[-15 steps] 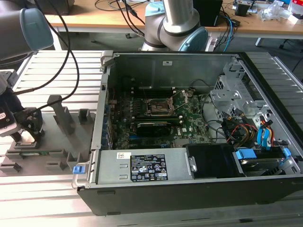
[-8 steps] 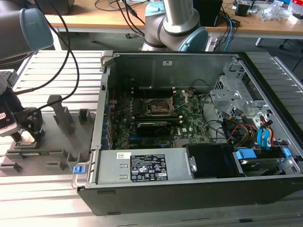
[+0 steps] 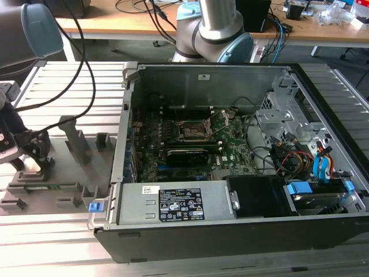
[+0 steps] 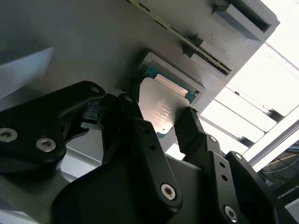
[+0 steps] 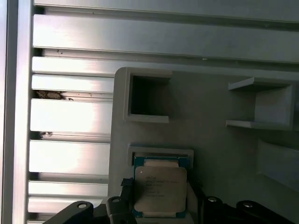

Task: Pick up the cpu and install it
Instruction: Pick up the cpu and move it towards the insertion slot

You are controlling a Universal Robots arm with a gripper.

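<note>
While the gripper [image 3: 33, 151] hangs low over the grey fixture [image 3: 69, 173] at the exterior view's left, its jaws stand apart, flanking the cpu [image 5: 160, 189], which lies flat in a fixture pocket. Rightward: open computer case [image 3: 230, 242], motherboard socket [image 3: 193, 130] inside.

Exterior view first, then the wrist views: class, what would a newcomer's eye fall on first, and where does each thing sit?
In the exterior view, the open computer case dominates the middle, its green motherboard and socket exposed. At the exterior view's left, the gripper hangs low over the grey fixture. In both wrist views the silver-topped cpu lies in a pocket of that fixture.
</note>
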